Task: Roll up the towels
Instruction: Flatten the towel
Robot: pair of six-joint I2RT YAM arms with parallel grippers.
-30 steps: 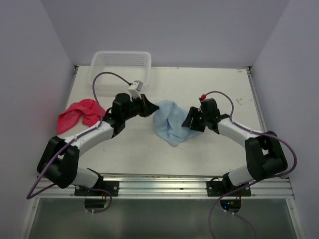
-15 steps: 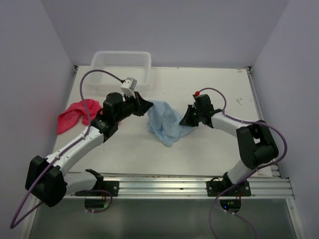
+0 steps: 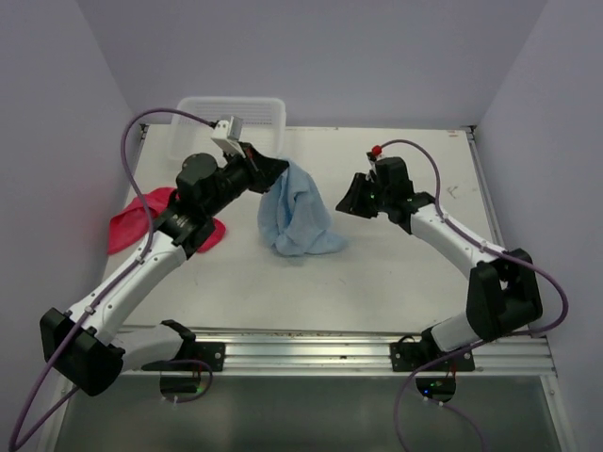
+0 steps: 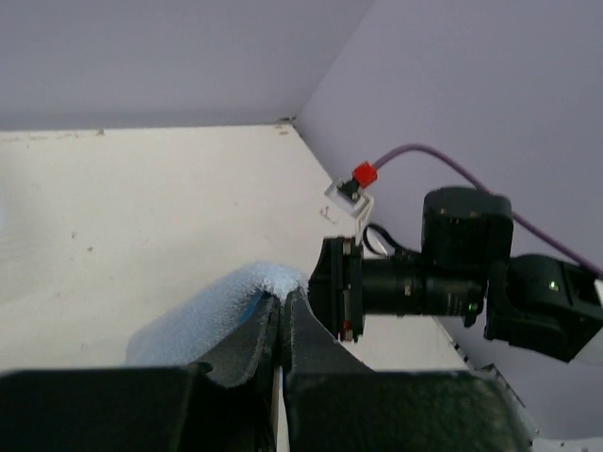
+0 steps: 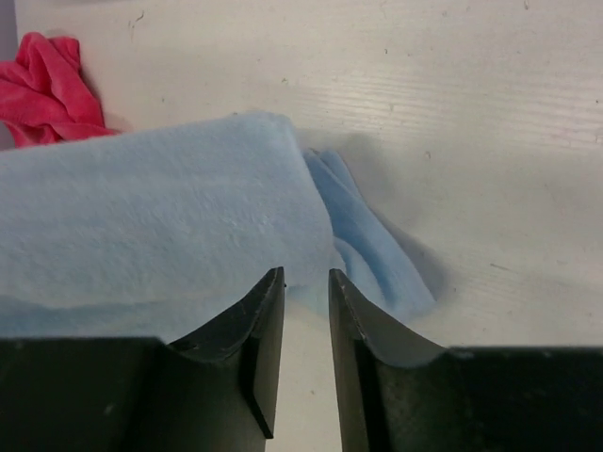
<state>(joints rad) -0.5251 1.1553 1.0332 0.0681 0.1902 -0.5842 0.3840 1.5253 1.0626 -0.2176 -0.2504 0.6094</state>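
Blue towel (image 3: 300,215) pinched in closed left gripper (image 3: 279,167), hanging upper centre; right gripper (image 5: 304,282) slightly ajar, empty, just right of it.

The light blue soft cloth towel (image 3: 297,212) is plain and unpatterned; the pinkish-red crumpled cloth towel (image 3: 127,226) by the white table (image 3: 396,273)'s left edge is plain too.
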